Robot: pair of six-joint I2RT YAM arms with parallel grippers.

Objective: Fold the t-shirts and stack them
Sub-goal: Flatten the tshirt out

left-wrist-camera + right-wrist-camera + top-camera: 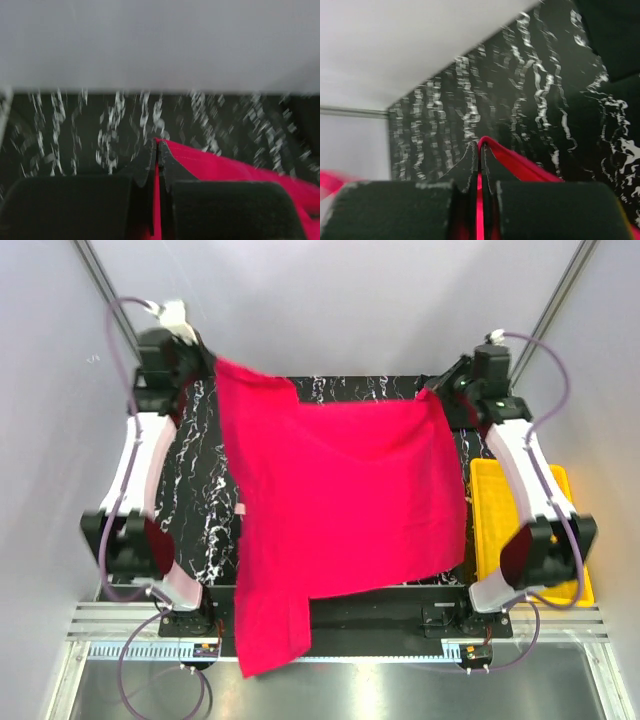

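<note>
The crimson-red t-shirt [340,500] is held up, spread over the black white-veined table, its lower part hanging past the near edge. My left gripper [210,365] is shut on its far left corner; in the left wrist view [158,145] red cloth [240,167] runs out between the pads. My right gripper [437,392] is shut on its far right corner; in the right wrist view [480,145] a red fold [520,162] is pinched between the fingers. The black t-shirt lies at the table's far right corner, partly behind my right gripper.
A yellow plastic tray [495,530] lies at the right edge of the table, partly under my right arm. The black veined tabletop [195,490] shows left of the shirt. Grey walls surround the table.
</note>
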